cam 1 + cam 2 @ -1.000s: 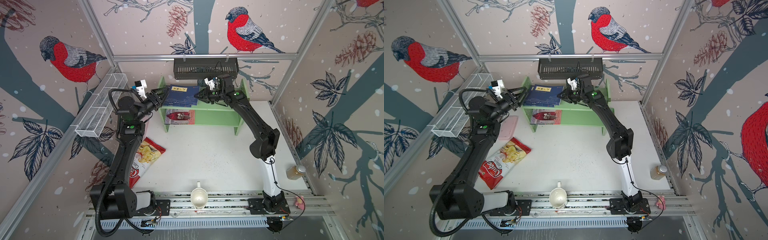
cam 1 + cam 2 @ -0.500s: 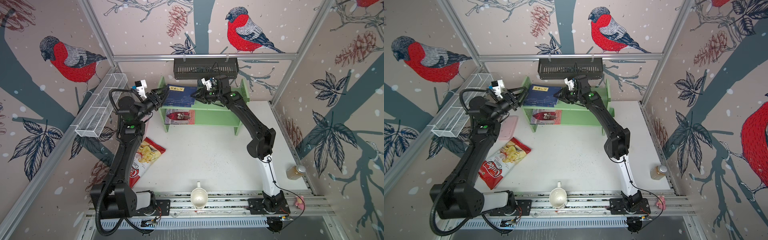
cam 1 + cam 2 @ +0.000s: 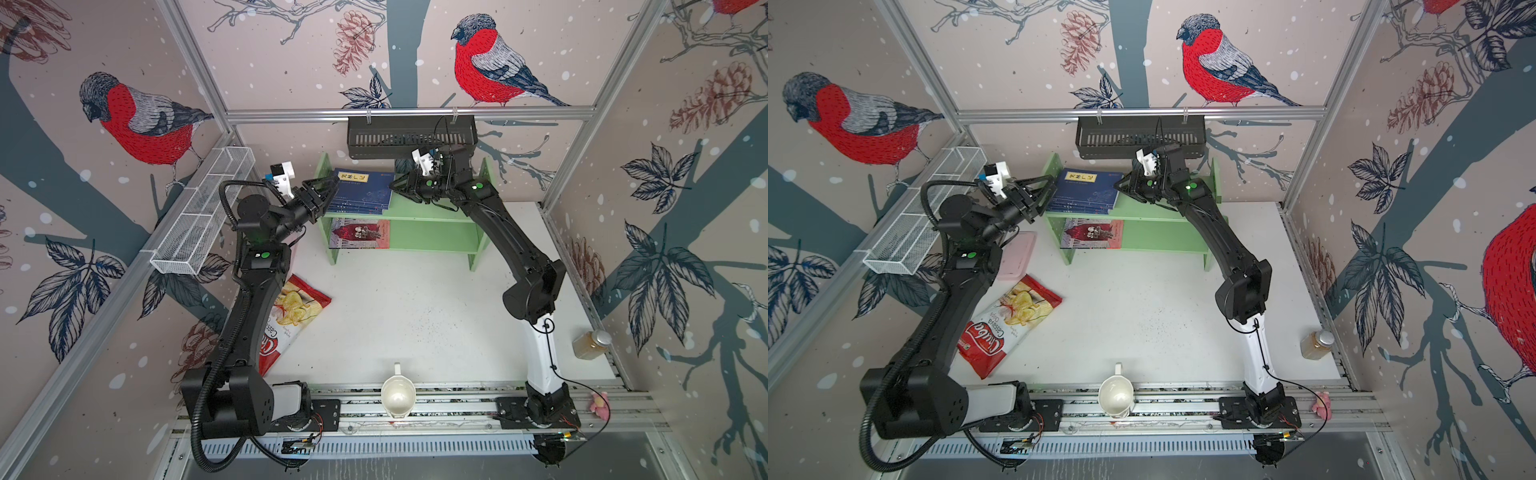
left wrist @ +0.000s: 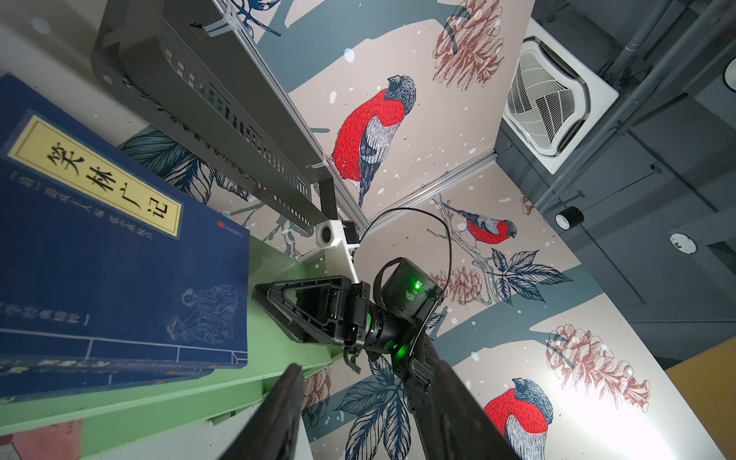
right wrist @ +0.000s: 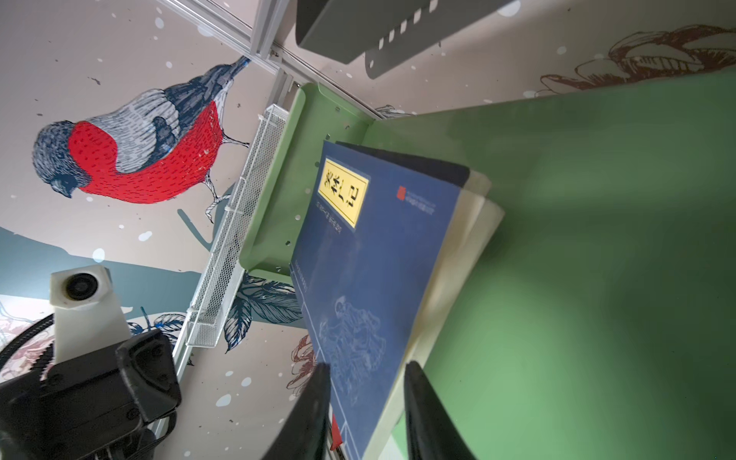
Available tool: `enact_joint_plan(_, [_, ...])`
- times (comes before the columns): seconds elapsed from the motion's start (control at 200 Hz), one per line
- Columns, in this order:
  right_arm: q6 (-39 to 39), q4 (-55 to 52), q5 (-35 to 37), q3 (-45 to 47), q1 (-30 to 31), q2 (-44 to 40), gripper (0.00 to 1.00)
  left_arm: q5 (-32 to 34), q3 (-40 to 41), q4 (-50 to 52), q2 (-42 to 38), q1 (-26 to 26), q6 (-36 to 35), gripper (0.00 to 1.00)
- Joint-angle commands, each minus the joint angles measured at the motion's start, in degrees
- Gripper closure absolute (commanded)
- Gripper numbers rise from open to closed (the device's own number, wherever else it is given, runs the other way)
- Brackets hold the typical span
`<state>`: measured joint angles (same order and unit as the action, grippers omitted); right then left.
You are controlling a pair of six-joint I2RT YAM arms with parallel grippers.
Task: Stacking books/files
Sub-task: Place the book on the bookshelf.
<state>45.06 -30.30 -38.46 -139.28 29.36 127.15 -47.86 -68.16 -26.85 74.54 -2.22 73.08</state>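
A stack of navy-blue books (image 3: 365,189) (image 3: 1088,189) with a yellow title label lies on the top board of the green shelf (image 3: 432,208) (image 3: 1158,212). My right gripper (image 3: 398,189) (image 3: 1121,189) (image 5: 366,370) is at the stack's right edge. It is open, a finger on either side of the top book (image 5: 378,239). My left gripper (image 3: 332,190) (image 3: 1051,193) (image 4: 364,382) is open and empty, just off the stack's (image 4: 119,259) left edge. A pink-and-red book (image 3: 359,233) (image 3: 1092,233) lies flat on the lower board.
A black basket (image 3: 411,133) hangs close above the shelf. A white wire basket (image 3: 203,216) runs along the left wall. On the table are a red crisp bag (image 3: 291,316), a pink flat case (image 3: 1017,253), a white mug (image 3: 398,395) and an amber bottle (image 3: 590,343).
My right gripper's jaws have parted around the top navy book, which now rests on the stack. The left arm has not moved.
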Motion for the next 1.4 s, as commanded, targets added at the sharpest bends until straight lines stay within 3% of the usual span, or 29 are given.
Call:
enact_joint_plan(0.0, [-1.57, -0.98, 1.15, 0.24, 0.42, -0.33, 0.68, -0.56, 0.12, -3.21, -0.37, -0.08, 0.31, 0.47])
enact_joint_plan(0.355, [-2.43, -1.82, 2.68, 0.31, 0.87, 0.17, 0.68, -0.83, -0.1, -3.3, -0.54, -0.07, 0.31, 0.47])
enact_joint_plan(1.396, [0.7, 3.93, -0.74, -1.61, 1.13, 3.24, 0.83, -0.64, -0.08, -3.22, 0.01, -0.13, 0.07, 0.47])
